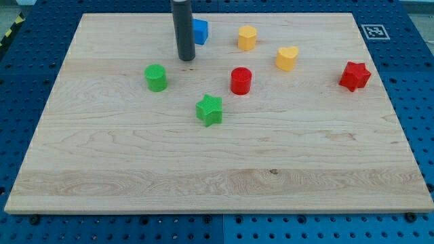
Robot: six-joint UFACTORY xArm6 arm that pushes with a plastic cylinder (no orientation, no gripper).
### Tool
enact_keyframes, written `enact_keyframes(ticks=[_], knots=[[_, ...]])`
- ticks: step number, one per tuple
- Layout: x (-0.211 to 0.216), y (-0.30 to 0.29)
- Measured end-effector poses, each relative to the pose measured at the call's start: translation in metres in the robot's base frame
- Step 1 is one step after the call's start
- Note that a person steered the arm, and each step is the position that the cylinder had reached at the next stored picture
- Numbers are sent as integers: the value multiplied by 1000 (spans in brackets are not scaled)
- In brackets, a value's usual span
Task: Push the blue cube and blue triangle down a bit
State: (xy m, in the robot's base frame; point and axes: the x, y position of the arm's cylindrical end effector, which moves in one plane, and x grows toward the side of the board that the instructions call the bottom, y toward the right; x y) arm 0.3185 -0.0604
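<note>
At view's top, my tip (186,59) beside blue block (201,31), no legible writing

A blue block (201,31) sits up near the view's top edge of the bench (203,169), peeking out just to the view's right of the tool, whose tip (186,58) rests a little below and to the left of it. Only its right part shows; the tool's dark shaft covers the rest. Bright blue, with a flat top face and an angled edge on the right. Whether this is the cube or the triangle cannot be told, and no second blue block can be made out.
</note>
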Motion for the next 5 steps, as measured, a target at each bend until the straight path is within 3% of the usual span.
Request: enact_keyframes(ticks=[3,5], knots=[[-17,52],[-56,57]])
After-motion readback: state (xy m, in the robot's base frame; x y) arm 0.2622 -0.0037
